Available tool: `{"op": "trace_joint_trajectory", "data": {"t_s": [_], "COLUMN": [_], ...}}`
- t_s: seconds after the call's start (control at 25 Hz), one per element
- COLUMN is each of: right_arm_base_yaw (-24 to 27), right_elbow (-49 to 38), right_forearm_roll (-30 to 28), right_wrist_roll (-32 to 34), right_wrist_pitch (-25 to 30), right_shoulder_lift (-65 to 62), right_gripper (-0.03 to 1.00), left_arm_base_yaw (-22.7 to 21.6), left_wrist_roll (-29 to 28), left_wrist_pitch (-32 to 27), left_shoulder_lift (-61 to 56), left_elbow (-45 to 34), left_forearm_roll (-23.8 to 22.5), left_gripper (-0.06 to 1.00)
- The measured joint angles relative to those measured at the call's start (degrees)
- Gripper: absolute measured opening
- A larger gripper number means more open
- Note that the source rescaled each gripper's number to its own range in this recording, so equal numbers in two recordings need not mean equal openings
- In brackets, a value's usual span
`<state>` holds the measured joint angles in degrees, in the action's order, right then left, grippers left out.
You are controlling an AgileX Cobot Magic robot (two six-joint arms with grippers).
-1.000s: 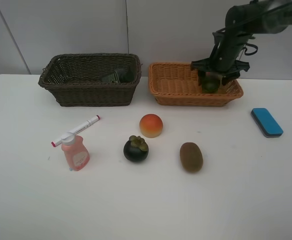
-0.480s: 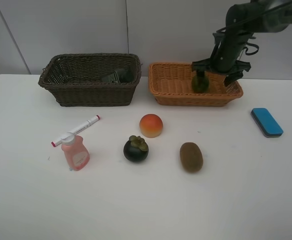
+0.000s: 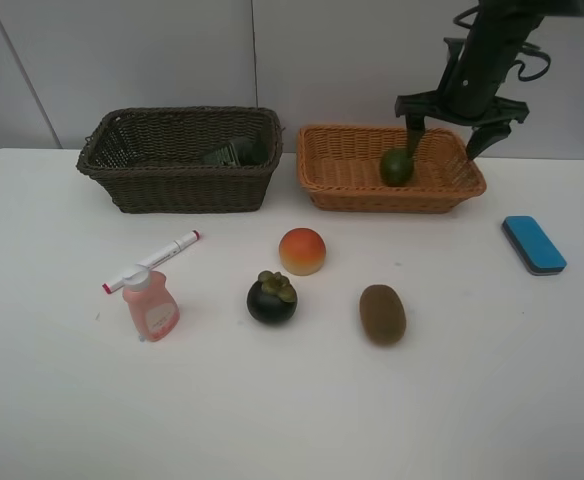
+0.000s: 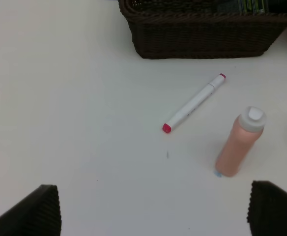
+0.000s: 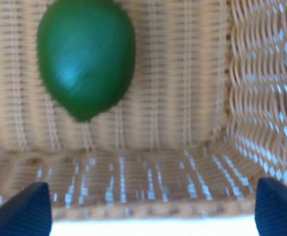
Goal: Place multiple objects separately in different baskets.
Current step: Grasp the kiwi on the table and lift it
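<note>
**Green fruit** [image 3: 396, 167]: lies inside the light basket [image 3: 344, 188], toward its right half, free of any grip.

**Right gripper** [image 3: 452, 132]: hangs just above the fruit, jaws spread wide, holding nothing.

**Risks:**
- The fruit is rounded and the basket shallow, so a knock from a finger could roll it.
- A sideways exit at this height could catch a finger on the wicker rim and drag the basket. A straight lift looks safer.

**Surroundings:**
- The dark basket [image 3: 180, 190] stands just beside the light one and holds a dark bottle [image 3: 234, 153].
- On the table [image 3: 472, 400], the peach [image 3: 302, 250], mangosteen [image 3: 272, 298] and kiwi [image 3: 383, 313] sit near together. Reaching for one may nudge a neighbour.
- The marker [image 3: 152, 262] lies near the pink bottle [image 3: 151, 305], which stands upright and could tip.
- The blue block [image 3: 533, 244] lies well apart, unobstructed.

**Left gripper** [image 4: 153, 211]: jaws spread, empty, facing the marker and bottle.
</note>
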<state>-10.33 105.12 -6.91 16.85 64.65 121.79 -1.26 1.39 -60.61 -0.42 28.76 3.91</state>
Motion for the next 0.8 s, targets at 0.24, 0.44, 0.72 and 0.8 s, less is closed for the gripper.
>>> {"op": "trace_joint_trajectory", "data": {"t_s": [0.24,0.44,0.72,0.8], "right_arm_base_yaw": [-0.8,-4.1,-6.9,-7.5], "right_elbow": [0.0,-0.8,-8.1,-11.3], "right_forearm_roll": [0.2,0.9,3.1,3.5], "right_wrist_roll": [0.0,0.0,0.2,0.2], "right_wrist_pitch": [4.9,5.1,5.1,5.1], "right_shoulder_lift": [-5.3,-10.5,-17.4,-19.4], "right_gripper": [1.00,1.00,1.00,1.00], "left_arm_base_yaw": [0.0,0.0,0.0,0.0], "left_wrist_roll": [0.0,0.0,0.0,0.0], "left_wrist_pitch": [0.0,0.0,0.0,0.0], "left_shoulder_lift": [0.0,0.0,0.0,0.0], "left_elbow": [0.0,0.0,0.0,0.0], "left_forearm_roll": [0.0,0.0,0.0,0.0], "left_gripper": [0.99,0.99,0.99,0.99]}}
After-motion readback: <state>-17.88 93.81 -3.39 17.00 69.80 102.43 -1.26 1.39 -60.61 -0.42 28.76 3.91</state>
